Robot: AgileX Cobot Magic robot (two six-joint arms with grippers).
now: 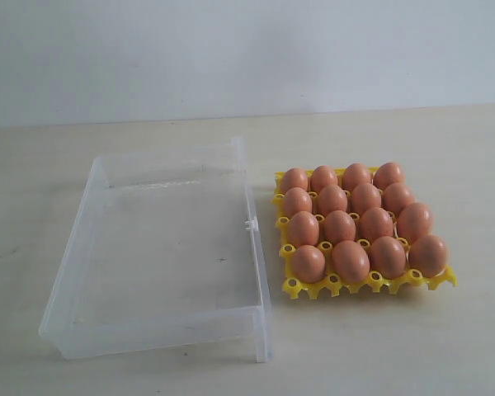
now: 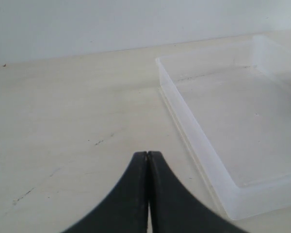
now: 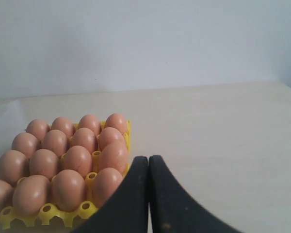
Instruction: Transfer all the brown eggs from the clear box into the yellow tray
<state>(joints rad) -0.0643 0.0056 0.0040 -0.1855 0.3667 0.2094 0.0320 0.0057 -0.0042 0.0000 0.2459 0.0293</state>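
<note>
Plainly, the exterior view shows sixteen eggs [image 1: 339, 225] in four rows of four, all seated in the one tray [image 1: 371, 283] right of centre. The one box [image 1: 161, 326] lies just beside it at centre left on the table [image 1: 396, 346]. In the left wrist view the left gripper [image 2: 148, 155] has its two black fingers pressed together over the table near a corner of the box, and in the right wrist view the right gripper [image 3: 148, 159], likewise pressed together, sits just beside the tray of eggs.
</note>
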